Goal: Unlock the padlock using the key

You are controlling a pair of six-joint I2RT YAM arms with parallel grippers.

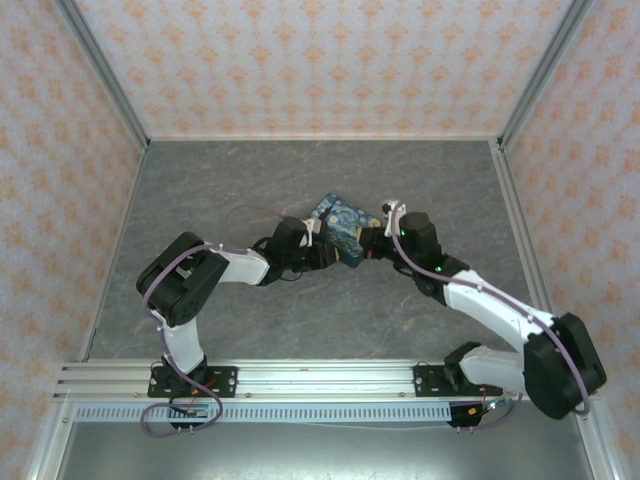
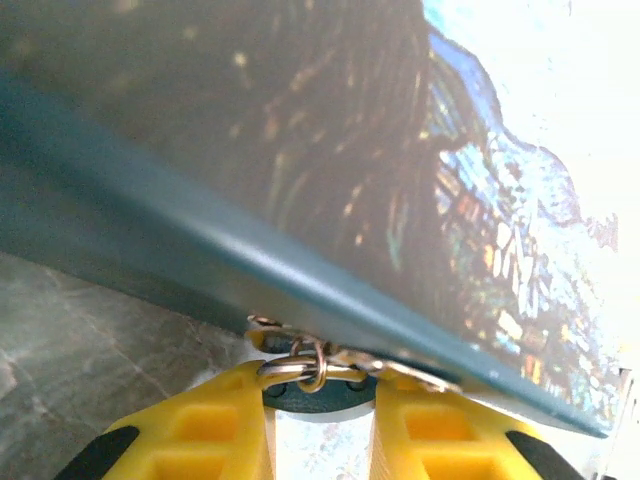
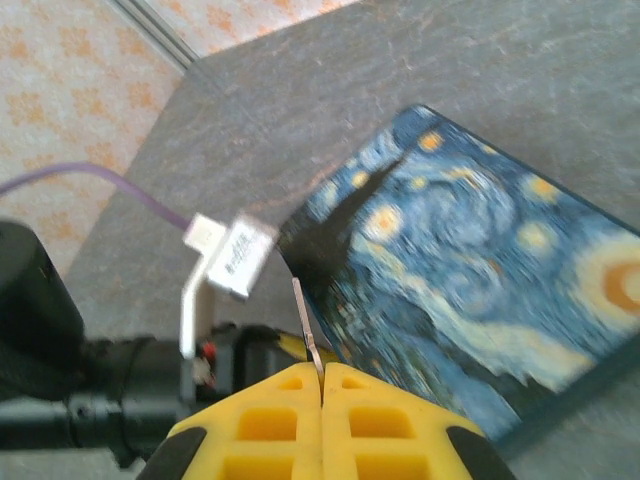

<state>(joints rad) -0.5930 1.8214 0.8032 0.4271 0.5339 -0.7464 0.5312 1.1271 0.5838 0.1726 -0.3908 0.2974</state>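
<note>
Nearest the lens, right gripper [image 3: 322, 378]: jaws closed on one key [image 3: 306, 325], a thin metal blade. Left gripper [image 2: 320, 388]: we see its two yellow fingers [image 2: 200, 430] flanking one padlock [image 2: 300, 398], rings [image 2: 300, 368] attached, under the edge of one painted tin [image 2: 300, 150]. Clamped or not, we cannot tell. Grey table [image 3: 480, 70] beyond.

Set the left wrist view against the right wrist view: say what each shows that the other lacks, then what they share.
Left wrist: small metal rings and the dark teal padlock between the left gripper's parted fingers; whether it grips them is unclear. Right wrist: the right gripper shut on the thin key, plus the left arm's wrist and its white cable plug. Both: the painted tin and grey table.
</note>
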